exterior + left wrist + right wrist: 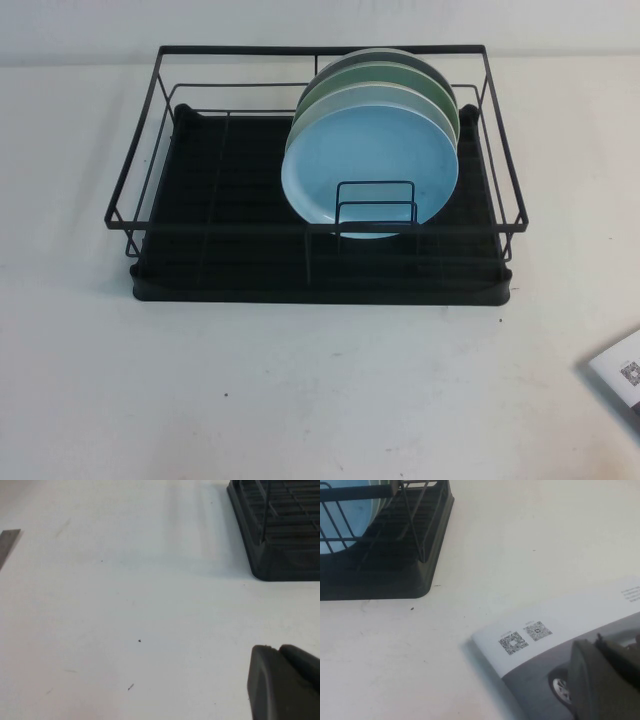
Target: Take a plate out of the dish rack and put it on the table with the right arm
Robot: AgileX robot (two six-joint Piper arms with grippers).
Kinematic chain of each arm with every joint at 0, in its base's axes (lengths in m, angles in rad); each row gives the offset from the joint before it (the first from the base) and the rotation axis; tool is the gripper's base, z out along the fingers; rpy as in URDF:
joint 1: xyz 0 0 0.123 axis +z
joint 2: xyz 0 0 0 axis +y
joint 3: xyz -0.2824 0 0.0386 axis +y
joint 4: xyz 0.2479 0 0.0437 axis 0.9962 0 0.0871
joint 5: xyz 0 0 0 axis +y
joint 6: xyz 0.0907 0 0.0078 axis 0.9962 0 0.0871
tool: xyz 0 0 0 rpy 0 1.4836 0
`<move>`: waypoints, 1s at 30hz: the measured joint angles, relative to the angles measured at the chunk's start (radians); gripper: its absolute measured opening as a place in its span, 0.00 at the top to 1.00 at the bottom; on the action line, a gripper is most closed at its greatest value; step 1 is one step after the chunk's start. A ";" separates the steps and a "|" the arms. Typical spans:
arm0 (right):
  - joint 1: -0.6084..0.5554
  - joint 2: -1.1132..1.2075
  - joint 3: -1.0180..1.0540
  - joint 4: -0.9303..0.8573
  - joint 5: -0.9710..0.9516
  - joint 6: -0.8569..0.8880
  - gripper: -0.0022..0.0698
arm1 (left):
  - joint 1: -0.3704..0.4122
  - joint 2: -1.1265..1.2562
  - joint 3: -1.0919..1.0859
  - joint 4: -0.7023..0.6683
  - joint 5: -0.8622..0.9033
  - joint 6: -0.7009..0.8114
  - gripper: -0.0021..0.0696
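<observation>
The sky-blue plate [370, 165] stands on edge at the front of a stack in the black wire dish rack [220, 270], leaning against small upright dividers. A paler plate and green plates stand behind it. In the right wrist view a slice of the blue plate [350, 520] shows through the rack's wires [395, 575]. My right gripper [597, 640] is shut and empty, low over a booklet, off the rack's front right corner. My left gripper [279, 649] is shut and empty above the white table [300, 390], near the rack's corner [285, 545]. Neither arm shows in the high view.
A booklet with QR codes and a car photo [555, 630] lies on the table at the front right [620, 375]. A grey strip [7, 542] shows at the edge of the left wrist view. Bare white table lies in front of the rack.
</observation>
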 joint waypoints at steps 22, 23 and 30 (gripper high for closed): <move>0.000 0.000 0.000 0.597 -0.211 0.000 1.00 | 0.000 0.000 0.000 0.000 0.000 0.000 0.98; 0.000 0.000 0.000 0.626 -0.220 0.000 1.00 | 0.000 0.000 0.000 0.000 0.000 0.000 0.98; 0.000 0.004 -0.014 0.715 -0.138 -0.019 1.00 | 0.000 0.000 0.000 0.000 0.000 0.000 0.98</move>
